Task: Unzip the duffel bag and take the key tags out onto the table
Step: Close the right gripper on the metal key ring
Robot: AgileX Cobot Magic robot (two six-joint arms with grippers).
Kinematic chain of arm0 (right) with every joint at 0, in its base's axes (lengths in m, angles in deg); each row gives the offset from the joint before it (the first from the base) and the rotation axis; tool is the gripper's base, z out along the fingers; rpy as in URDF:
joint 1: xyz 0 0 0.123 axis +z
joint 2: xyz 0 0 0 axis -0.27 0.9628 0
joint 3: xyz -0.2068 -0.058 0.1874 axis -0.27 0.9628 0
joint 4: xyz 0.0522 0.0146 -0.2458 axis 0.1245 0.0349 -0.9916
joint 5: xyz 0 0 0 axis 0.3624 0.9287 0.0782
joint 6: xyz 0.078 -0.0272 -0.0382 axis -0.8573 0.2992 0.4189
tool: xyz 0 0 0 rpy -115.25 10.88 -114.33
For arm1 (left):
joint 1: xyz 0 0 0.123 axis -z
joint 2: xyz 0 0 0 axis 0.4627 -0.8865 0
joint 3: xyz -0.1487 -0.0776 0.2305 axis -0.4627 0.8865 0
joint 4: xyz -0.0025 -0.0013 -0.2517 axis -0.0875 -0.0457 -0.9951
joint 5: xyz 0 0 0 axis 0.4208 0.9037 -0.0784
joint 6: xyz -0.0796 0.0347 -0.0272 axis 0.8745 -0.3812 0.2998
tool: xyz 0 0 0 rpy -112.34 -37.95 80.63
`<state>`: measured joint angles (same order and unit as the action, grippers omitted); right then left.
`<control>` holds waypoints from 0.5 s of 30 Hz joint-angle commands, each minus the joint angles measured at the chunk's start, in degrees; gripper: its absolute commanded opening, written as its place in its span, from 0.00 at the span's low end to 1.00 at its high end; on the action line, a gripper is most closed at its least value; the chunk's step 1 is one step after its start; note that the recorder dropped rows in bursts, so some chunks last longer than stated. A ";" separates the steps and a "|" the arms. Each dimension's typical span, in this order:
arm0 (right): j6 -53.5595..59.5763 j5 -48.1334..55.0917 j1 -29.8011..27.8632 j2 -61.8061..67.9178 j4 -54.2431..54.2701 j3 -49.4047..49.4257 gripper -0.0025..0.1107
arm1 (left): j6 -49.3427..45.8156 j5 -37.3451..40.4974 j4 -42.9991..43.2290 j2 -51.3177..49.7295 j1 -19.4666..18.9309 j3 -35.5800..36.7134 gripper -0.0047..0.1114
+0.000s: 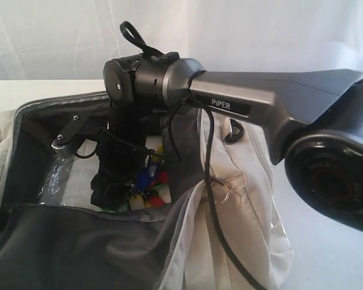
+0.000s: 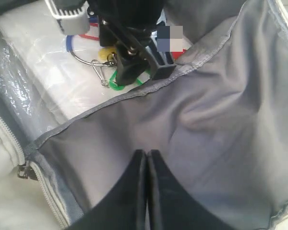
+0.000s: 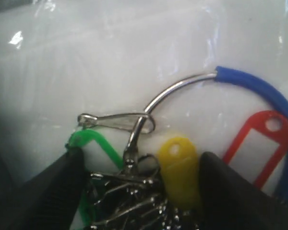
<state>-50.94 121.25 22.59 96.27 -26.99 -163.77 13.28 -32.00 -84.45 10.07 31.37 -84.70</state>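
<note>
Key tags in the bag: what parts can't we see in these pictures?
- Key tags, exterior view: the right arm and the bag's grey flap cover most of the bunch.
- Right wrist view: the fingers hide the lower tags; the bottom edge cuts them off.
- Left wrist view: part of the bunch sits behind the right gripper; a blurred patch covers one spot.

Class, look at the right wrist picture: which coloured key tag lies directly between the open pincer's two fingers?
The yellow tag. It sits in the gap between the fingers; the red tag lies beyond one finger and the green tag at the other's edge.
</note>
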 commanded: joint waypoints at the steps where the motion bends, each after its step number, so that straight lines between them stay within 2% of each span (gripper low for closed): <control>1: -3.99 2.63 -0.03 3.37 -0.05 -2.30 0.57 | -0.12 0.70 -0.93 0.10 0.31 0.43 0.04; 4: -4.44 7.49 -0.03 5.06 -1.17 -3.13 0.44 | -0.12 0.64 -0.93 0.10 0.31 0.43 0.04; 9: -8.68 7.93 -0.03 5.51 -5.89 -3.13 0.02 | -0.12 0.51 -0.93 0.10 0.31 0.43 0.04; 15: -9.55 7.93 -0.03 1.72 -5.92 -4.31 0.02 | -0.12 0.51 -0.93 0.10 0.31 0.43 0.04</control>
<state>-59.74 127.07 22.59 98.73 -29.67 -167.93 13.28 -32.00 -84.45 10.07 31.37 -84.70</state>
